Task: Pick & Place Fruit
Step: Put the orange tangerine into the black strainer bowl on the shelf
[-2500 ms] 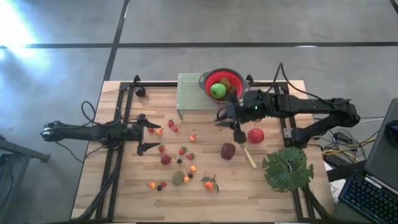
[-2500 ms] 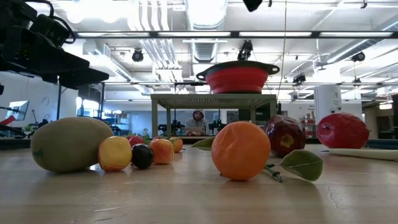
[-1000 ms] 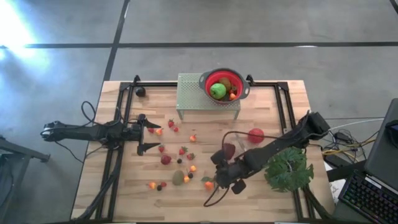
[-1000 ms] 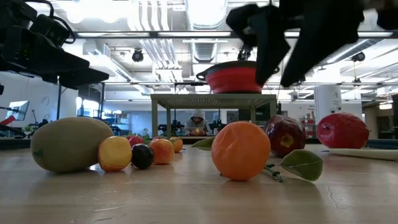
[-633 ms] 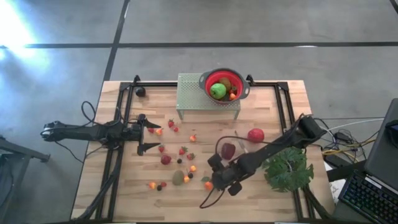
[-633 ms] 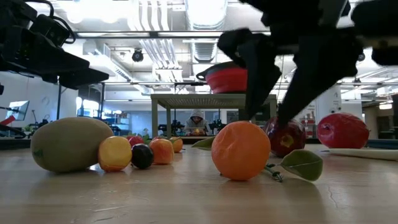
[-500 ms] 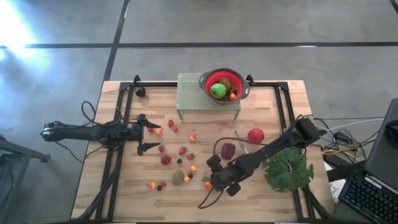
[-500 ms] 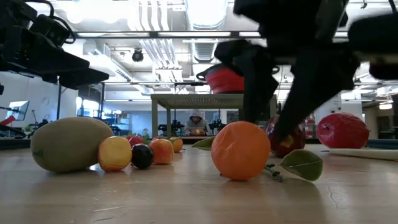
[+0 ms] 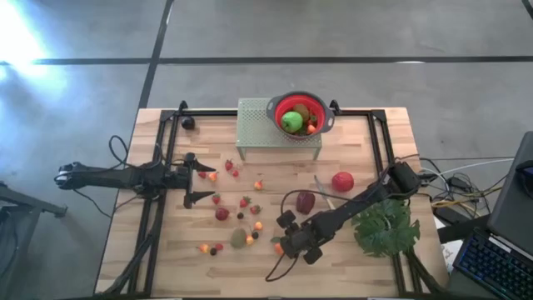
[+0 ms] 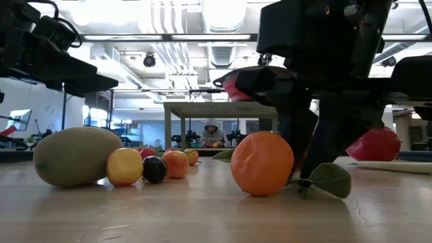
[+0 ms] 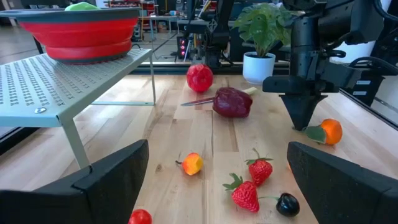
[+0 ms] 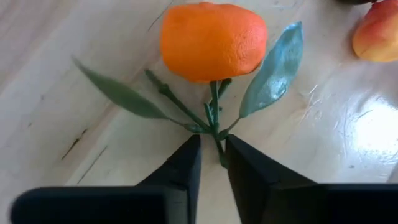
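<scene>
An orange (image 12: 213, 40) with a green stem and two leaves lies on the wooden table near its front edge (image 9: 278, 247). My right gripper (image 12: 213, 158) stands over it, pointing steeply down, its fingers closed on the stem. My left gripper (image 11: 217, 186) waits open at the table's left (image 9: 200, 179), holding nothing. A red colander (image 9: 315, 107) with a green apple (image 9: 291, 122) sits on a perforated green stand (image 9: 254, 125) at the back. A red apple (image 9: 342, 181), a maroon fruit (image 9: 306, 202), a kiwi (image 9: 239, 238) and strawberries (image 9: 244, 202) lie loose on the table. My right gripper pinches the orange's thin green stem (image 12: 216, 138) between its two fingertips, just below where the leaves branch off. The fingers (image 10: 304, 162) come from above, slanting down from the table's right. The orange rests on the table beside them, its leaves lying flat.
A potted green plant stands at the front right, beside my right arm. A pale-handled knife (image 9: 325, 198) lies between the maroon fruit and the red apple. Small fruits (image 10: 125, 167) are scattered left of the orange. A person (image 10: 212, 133) shows in the room behind.
My right gripper has come down onto the orange, moving toward the table's front, and its fingers have drawn together around the stem. The orange and its leaf have shifted slightly on the table.
</scene>
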Robot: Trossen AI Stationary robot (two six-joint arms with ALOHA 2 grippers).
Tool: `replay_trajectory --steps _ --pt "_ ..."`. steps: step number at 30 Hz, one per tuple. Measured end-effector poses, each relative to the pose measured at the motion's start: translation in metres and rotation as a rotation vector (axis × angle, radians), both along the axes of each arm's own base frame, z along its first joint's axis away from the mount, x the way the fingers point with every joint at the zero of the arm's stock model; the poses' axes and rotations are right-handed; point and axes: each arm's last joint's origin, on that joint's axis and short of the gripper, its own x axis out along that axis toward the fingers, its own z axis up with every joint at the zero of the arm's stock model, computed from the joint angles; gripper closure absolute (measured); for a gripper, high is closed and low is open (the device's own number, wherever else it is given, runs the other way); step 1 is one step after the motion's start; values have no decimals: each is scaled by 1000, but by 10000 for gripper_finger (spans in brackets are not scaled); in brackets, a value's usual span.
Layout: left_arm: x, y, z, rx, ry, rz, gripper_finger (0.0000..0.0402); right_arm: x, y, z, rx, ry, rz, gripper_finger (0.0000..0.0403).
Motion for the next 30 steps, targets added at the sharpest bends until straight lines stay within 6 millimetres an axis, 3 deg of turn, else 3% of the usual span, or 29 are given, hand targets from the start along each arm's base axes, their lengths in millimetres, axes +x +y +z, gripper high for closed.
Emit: replay_trajectory --steps 5,15,30 --pt "0 0 0 0 0 1 14 -1 0 0 23 11 0 389" --pt "0 0 0 0 1 0 14 0 0 6 58 12 -18 394" --pt "0 0 0 0 -1 0 14 -13 -8 70 70 -131 -39 395"
